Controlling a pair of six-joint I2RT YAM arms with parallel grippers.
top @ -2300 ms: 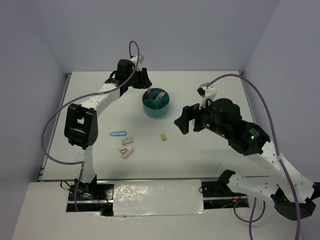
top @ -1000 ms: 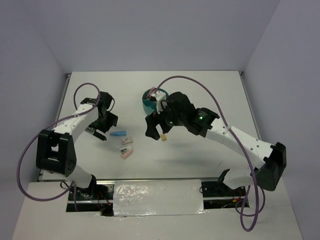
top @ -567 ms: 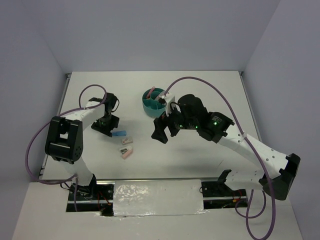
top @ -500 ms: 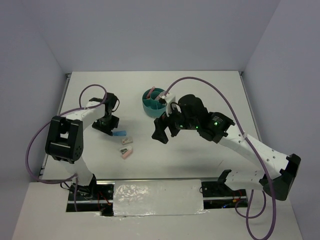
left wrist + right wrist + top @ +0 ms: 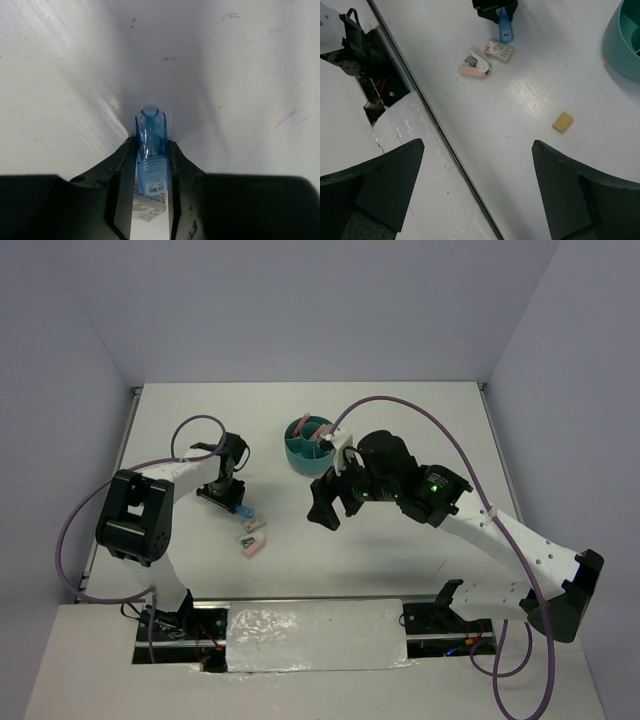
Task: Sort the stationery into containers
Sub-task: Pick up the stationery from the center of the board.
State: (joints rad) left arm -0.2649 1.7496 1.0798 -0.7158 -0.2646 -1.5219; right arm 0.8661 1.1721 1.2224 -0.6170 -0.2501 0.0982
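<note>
The left end effector (image 5: 236, 502) is clamping the blue capsule (image 5: 151, 150) across its width, down at the bench (image 5: 400, 420), with the long axis pointing out past the fingertips. The teal tub (image 5: 305, 458) is sitting farther out, to its right. The right end effector (image 5: 477, 145) is hanging spread wide and empty above the tan block (image 5: 562, 122).

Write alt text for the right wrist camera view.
The wide-open fingers of the right gripper frame a table from above: a tan block lies alone right of centre, a pink-white block and a grey block sit together higher up, and the left gripper pinches a light-blue capsule at the top. A teal tub peeks in top right.
</note>
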